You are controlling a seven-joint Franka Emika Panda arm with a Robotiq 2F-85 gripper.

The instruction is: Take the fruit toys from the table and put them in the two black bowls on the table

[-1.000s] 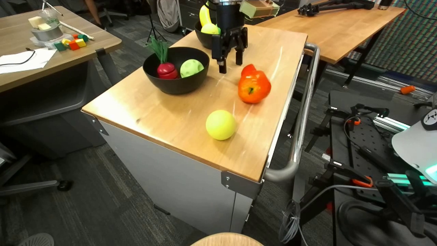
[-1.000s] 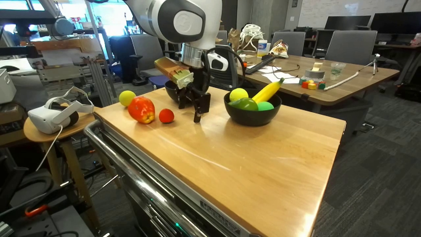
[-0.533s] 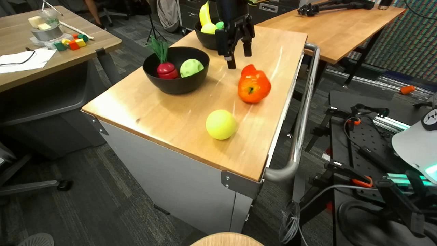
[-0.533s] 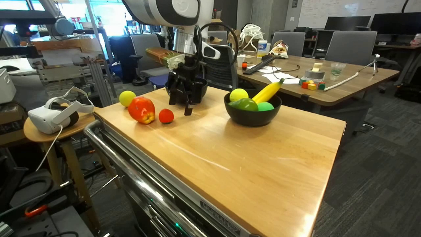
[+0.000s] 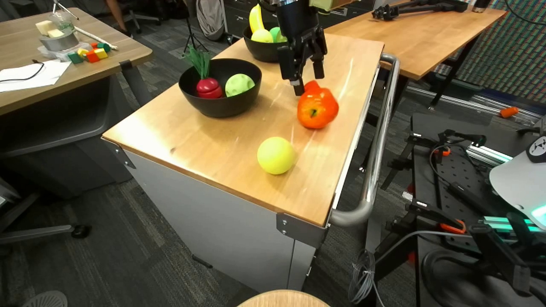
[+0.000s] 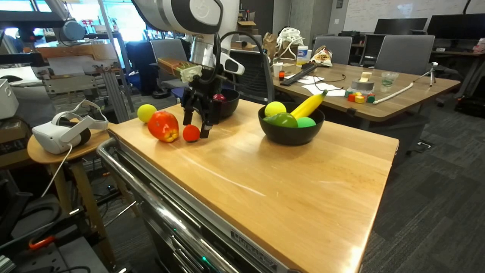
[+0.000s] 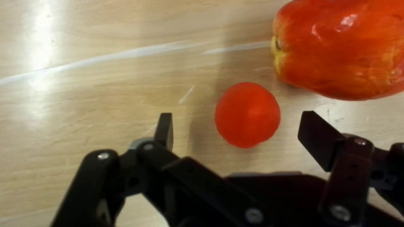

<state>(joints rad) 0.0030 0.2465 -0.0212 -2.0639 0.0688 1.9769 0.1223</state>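
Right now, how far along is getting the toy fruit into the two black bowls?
Partly done: one bowl holds the banana, a yellow ball and two green pieces; the second bowl, a green-topped red piece and a pale green ball.
In hand: nothing gripped; the open gripper frames the small red ball in the wrist view.
Left: that ball, the large orange-red fruit and the loose yellow ball, on the table.

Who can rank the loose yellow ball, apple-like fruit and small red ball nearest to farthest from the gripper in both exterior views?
1. Small red ball: right by the open gripper.
2. Apple-like fruit: beside the red ball.
3. Loose yellow ball: near one end of the table.
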